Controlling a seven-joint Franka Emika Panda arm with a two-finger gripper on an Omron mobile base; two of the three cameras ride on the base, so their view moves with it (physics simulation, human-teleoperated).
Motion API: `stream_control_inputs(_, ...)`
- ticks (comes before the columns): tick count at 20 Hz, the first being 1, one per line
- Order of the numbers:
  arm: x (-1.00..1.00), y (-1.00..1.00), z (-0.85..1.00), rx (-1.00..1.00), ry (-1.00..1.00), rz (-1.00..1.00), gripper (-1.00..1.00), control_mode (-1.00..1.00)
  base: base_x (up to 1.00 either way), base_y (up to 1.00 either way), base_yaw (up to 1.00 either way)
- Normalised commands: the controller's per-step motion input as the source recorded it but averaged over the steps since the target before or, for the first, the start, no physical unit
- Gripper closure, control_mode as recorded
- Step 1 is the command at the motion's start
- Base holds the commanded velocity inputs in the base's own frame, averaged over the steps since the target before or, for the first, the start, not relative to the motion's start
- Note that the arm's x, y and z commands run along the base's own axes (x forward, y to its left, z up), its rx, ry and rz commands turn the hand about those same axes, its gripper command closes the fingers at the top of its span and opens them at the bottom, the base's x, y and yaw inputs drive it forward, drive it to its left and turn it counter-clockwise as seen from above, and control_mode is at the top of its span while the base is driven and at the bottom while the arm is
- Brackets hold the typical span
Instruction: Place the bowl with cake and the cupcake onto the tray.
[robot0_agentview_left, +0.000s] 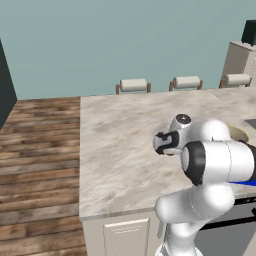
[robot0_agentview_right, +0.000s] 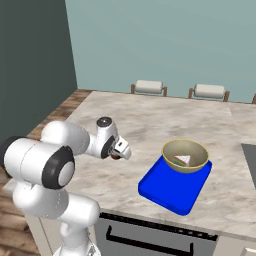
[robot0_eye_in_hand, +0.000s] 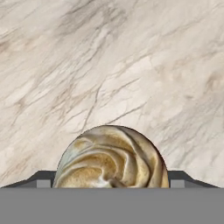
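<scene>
On the marble tabletop (robot0_agentview_right: 150, 120), toward its near right part in the right base view, a blue tray (robot0_agentview_right: 167, 192) is lying flat, and the bowl (robot0_agentview_right: 185, 155) is sitting on the tray's far end with the cake wedge (robot0_agentview_right: 183, 160) showing inside.

The left base view is giving far less of that pair: the arm's white bulk is covering most of it, leaving a sliver of the bowl's rim (robot0_agentview_left: 240, 133) and a thin strip of tray (robot0_agentview_left: 245, 183) at the right edge.

The pincer (robot0_agentview_right: 119, 151) is reaching low over the tabletop, well left of the tray. In the right base view a small dark-brown shape, the cupcake (robot0_agentview_right: 115, 155), is peeking out at its tip. In the left base view the pincer (robot0_agentview_left: 162, 143) is appearing as a dark end of the wrist, the cupcake hidden.

The hand view is supplying the close detail: the cupcake (robot0_eye_in_hand: 112, 159), its tan swirled top facing the camera, is sitting between the two dark fingertips (robot0_eye_in_hand: 43, 179), which are standing wide apart on either side. Whether the pads are touching it cannot be told.

Along the far edge of the tabletop, stools (robot0_agentview_left: 133, 85) with pale cushions are standing in a row; the left base view is also showing wooden floor (robot0_agentview_left: 35, 150) to the left.
</scene>
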Motion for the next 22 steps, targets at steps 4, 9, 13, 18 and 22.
stream_control_inputs(4,-0.1,-0.69,0.51,0.0,0.0,-0.14,1.0,-1.0,0.0,0.0,0.0)
stream_control_inputs(9,-0.14,-0.78,0.32,-0.01,0.01,-0.18,1.0,-1.0,0.0,0.0,0.0)
stream_control_inputs(13,-0.26,-0.83,0.04,-0.04,0.03,-0.14,1.0,-1.0,0.0,0.0,0.0)
stream_control_inputs(18,-0.6,-0.66,-0.15,-0.03,0.0,-0.06,1.0,-1.0,0.0,0.0,0.0)
stream_control_inputs(22,-0.69,-0.36,-0.08,0.0,-0.06,0.0,1.0,-1.0,0.0,0.0,0.0)
